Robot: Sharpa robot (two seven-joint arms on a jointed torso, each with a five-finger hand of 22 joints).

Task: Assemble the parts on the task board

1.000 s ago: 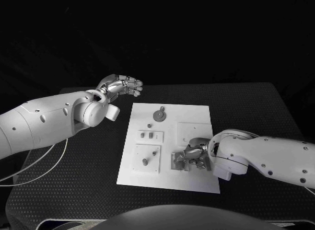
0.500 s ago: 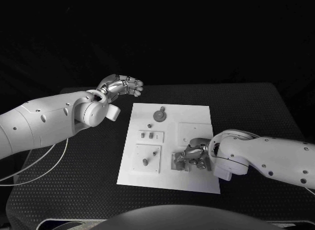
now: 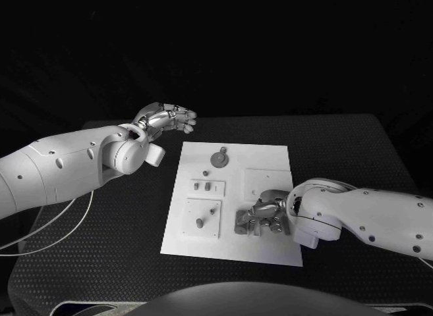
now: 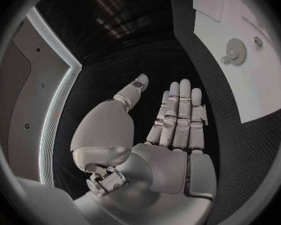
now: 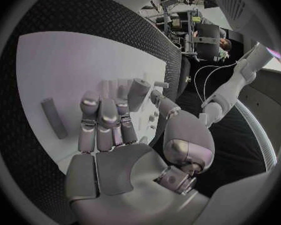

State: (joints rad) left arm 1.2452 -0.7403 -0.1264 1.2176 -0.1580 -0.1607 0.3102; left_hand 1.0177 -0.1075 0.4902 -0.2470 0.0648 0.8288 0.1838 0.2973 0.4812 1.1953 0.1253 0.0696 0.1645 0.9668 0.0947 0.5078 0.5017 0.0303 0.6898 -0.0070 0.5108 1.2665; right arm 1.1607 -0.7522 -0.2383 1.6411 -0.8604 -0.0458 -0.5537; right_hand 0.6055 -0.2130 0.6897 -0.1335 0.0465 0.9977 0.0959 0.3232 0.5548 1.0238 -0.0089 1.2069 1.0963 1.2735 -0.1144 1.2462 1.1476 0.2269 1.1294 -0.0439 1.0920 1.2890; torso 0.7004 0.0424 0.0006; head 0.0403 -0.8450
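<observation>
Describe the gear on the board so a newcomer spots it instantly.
Start at the white task board mid-table. Go to its far end, away from the right hand. The gear lies there with a small round part right beside it. The gear is a round toothed disc, unlike the small pegs nearer the robot.

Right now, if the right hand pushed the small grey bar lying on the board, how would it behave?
The bar looks stiff and probably light, being small and solid-looking. Lying flat on the smooth white board, it would likely slide; it might roll if round, which I cannot tell. The right hand hovers beside it.

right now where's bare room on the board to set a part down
Free: the task board's far right corner beside the gear, and its near left edge below the peg plates. Crowded: the near right, where the right hand rests, and the left column of pegs.
</observation>
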